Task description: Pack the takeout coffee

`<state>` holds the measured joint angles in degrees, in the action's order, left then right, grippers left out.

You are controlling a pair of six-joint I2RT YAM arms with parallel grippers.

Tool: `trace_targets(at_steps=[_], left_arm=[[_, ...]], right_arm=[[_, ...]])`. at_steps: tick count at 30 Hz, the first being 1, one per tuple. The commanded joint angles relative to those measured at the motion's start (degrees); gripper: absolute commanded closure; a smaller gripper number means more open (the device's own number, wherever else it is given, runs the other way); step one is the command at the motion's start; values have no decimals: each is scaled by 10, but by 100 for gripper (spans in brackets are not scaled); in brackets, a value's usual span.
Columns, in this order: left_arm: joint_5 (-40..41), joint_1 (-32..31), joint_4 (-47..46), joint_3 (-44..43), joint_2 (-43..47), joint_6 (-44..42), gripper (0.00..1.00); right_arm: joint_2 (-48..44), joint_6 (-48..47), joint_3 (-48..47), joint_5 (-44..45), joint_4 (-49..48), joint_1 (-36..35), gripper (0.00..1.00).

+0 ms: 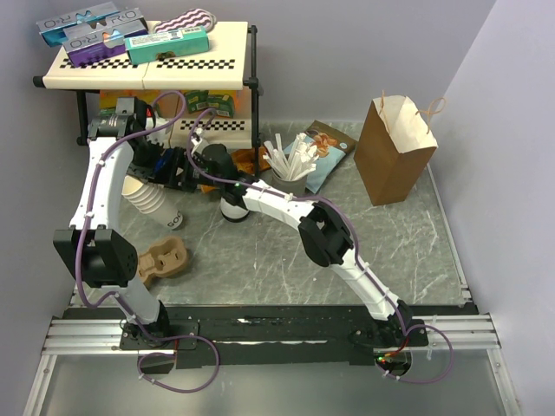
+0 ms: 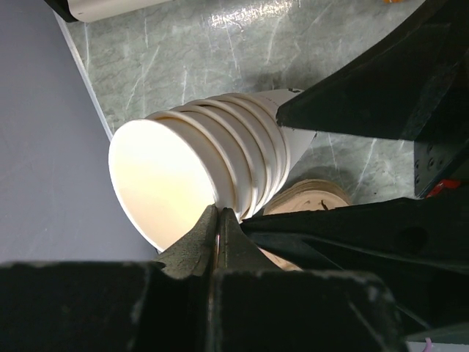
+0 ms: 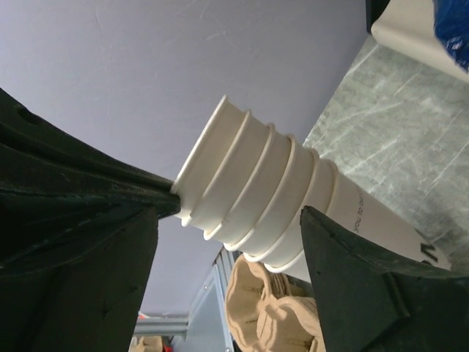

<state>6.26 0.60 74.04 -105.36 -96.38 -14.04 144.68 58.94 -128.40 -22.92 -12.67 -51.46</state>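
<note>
Packing looks barely begun: your left pincer (image 2: 220, 220) pinches the cup stack (image 2: 212, 158) by its rim, your right pincer (image 3: 231, 220) is spread around it, and the paper bag (image 1: 395, 156) waits.

The arms (image 1: 277, 204) have white links (image 1: 98, 180), black joints (image 1: 325, 236) and purple cables (image 1: 78, 269).

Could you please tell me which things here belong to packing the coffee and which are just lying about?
Job, likely: cup stack in left fingers, white lid, bag, carrier.
Lying about: straws, snack packet, shelf boxes.
</note>
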Motion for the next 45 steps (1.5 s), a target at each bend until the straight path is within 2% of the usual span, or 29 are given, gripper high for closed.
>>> trace_targets(at_steps=[1, 11, 16, 30, 33, 45], left_arm=[[-9, -3, 7, -20, 13, 8, 99], [-20, -17, 12, -27, 11, 8, 99], [-22, -22, 15, -38, 8, 2, 99], [-13, -29, 15, -43, 3, -3, 99], [-5, -29, 16, -41, 3, -7, 99], [31, -39, 24, -47, 14, -23, 99]], right_arm=[[43, 37, 10, 14, 53, -2, 19], [51, 36, 10, 24, 76, 0, 22], [66, 36, -4, 43, 101, -2, 27], [80, 36, -3, 81, 147, 3, 27], [81, 37, 1, 89, 157, 7, 31], [77, 57, 24, 110, 208, 10, 27]])
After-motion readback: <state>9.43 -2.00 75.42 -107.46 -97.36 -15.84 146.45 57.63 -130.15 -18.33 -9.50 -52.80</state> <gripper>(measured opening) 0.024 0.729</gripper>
